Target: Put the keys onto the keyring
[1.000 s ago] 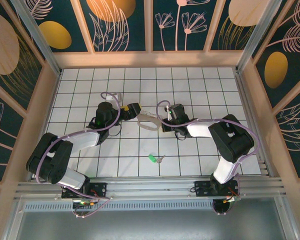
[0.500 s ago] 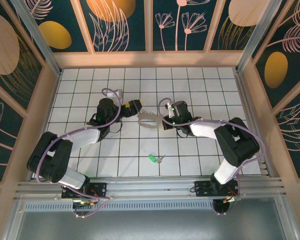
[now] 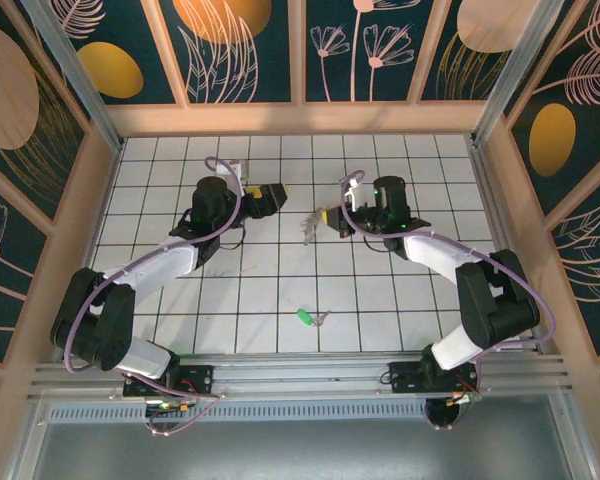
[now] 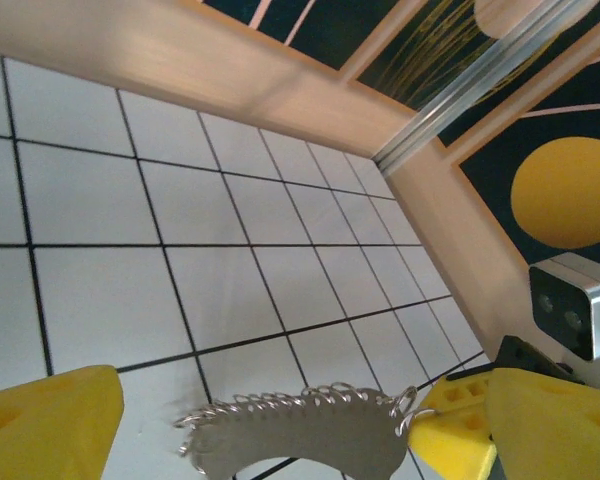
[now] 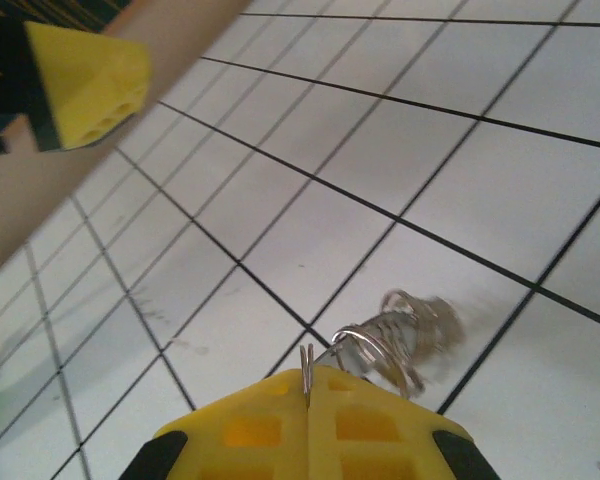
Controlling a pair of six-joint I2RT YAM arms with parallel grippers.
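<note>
So, quick look at where we are: the right pincer (image 5: 308, 385) is squeezed together on the keyring (image 5: 405, 330), with the thin wire of the loop pinched right in the seam between its yellow fingertips. In the right wrist view the rest of the loop sticks out past the tips, a bit blurry, over a white tile of the table (image 3: 230, 300). We can't tell whether its far end touches the tile or hangs just clear of it. From above, the keyring looks like a small grey squiggle.

The left pincer (image 3: 273, 197) sits near the keyring on its left side, not touching it. Its jaws stand wide apart. In the left wrist view we see a yellow finger (image 4: 45, 425) off to each side, and the jagged, beaded edge of the keyring stretches across the gap out ahead of them, with the right pincer's yellow tip at the loop's right end.

The key (image 3: 306, 318), green head and silver blade, lies flat on the table well apart from the keyring, on the side nearer the arm bases. It's not on the keyring, and both pincers are well away from it.
</note>
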